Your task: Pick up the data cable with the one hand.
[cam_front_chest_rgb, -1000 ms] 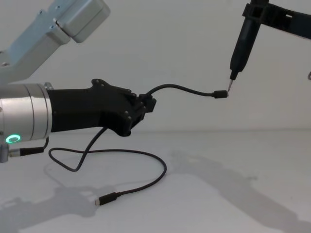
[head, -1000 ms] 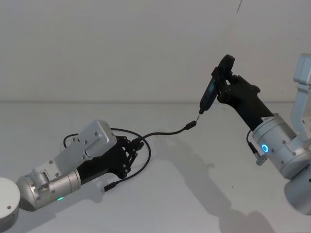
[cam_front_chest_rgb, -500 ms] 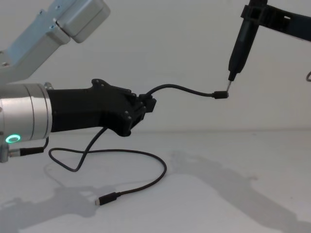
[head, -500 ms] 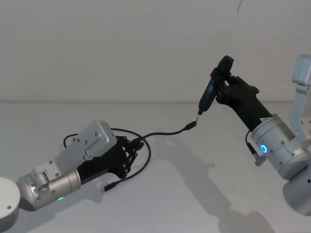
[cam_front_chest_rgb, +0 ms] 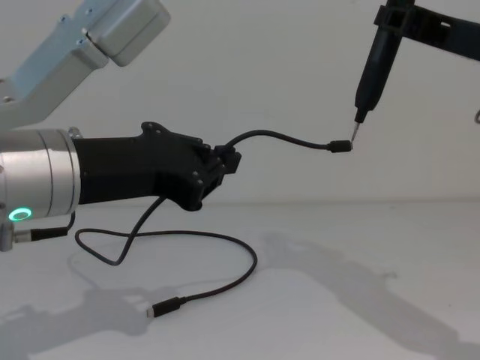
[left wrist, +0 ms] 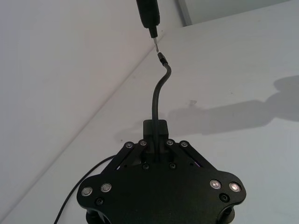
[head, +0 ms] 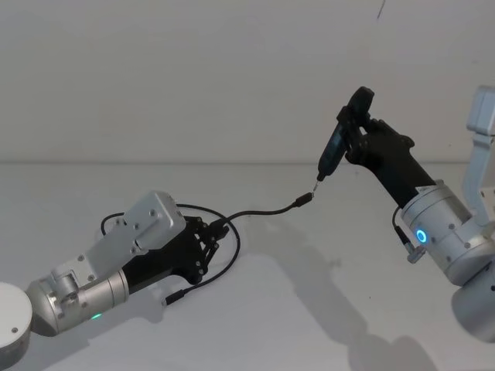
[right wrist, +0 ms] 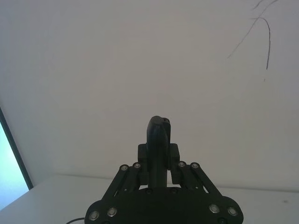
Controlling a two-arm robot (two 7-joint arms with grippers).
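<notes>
1. Black data cable (cam_front_chest_rgb: pixel 281 138) is pinched in the closed left hand (cam_front_chest_rgb: pixel 225 161), one plug in mid-air, the rest looped on the white surface (cam_front_chest_rgb: pixel 360 285).
2. Right hand (head: pixel 354 133) grips a pen-like tool (cam_front_chest_rgb: pixel 371 71) beside that plug.
3. Lift gently so the loop trails free.

From my seat, the white table (cam_front_chest_rgb: pixel 390 300) lies open across the lower right of the chest view. On the lower left, the slack of the data cable (cam_front_chest_rgb: pixel 225 247) loops over the surface, its loose plug at bottom centre, so I would not sweep low there. In mid-frame the cable's raised end arches rightward from my left gripper (cam_front_chest_rgb: pixel 225 161), its fingers clamped on the cable, up to the tip of the pen-like tool (cam_front_chest_rgb: pixel 373 71) held tight in my right gripper (head: pixel 352 127) at upper right. That span bars the middle; below it, air is free.
</notes>
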